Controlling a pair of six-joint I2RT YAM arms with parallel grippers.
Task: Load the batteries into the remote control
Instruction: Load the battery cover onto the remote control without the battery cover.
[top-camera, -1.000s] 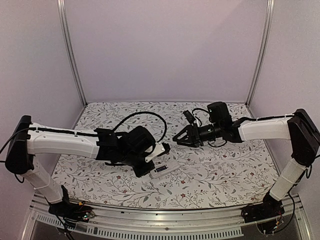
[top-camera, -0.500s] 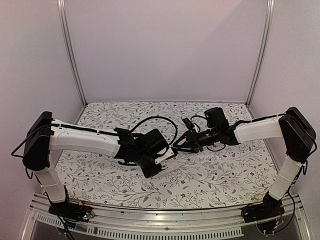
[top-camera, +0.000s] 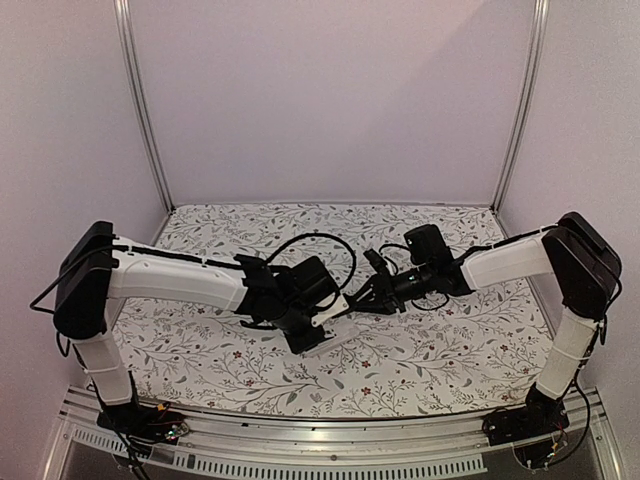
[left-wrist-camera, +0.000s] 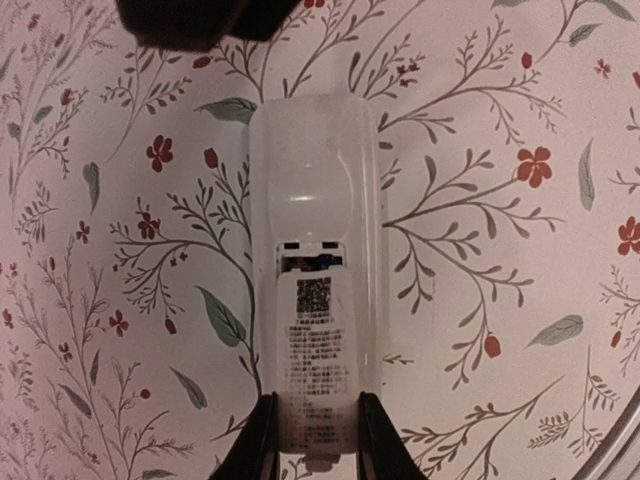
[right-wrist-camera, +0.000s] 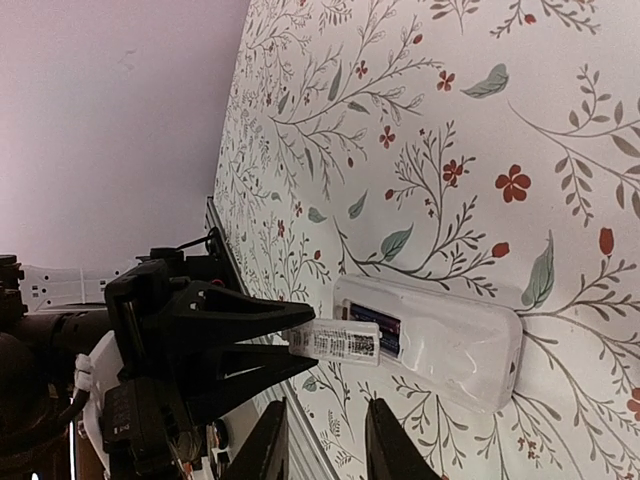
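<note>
**Cover Partly Slid, Batteries in Sight**

Nearest, the left claw (left-wrist-camera: 318, 448) pinches the labelled cover (left-wrist-camera: 318, 350) by its sides. The remote (left-wrist-camera: 315, 200) lies back-up on the desk (left-wrist-camera: 520, 300), and a thin dark gap shows between the cover and the body. Beyond the remote's far end, the right claw (right-wrist-camera: 322, 445) hangs spread and empty. Batteries can be made out in the gap, but not on the desk. The step in hand looks like working the cover. The next move probably calls for a straight slide along the remote while the body is kept from shifting.
</note>
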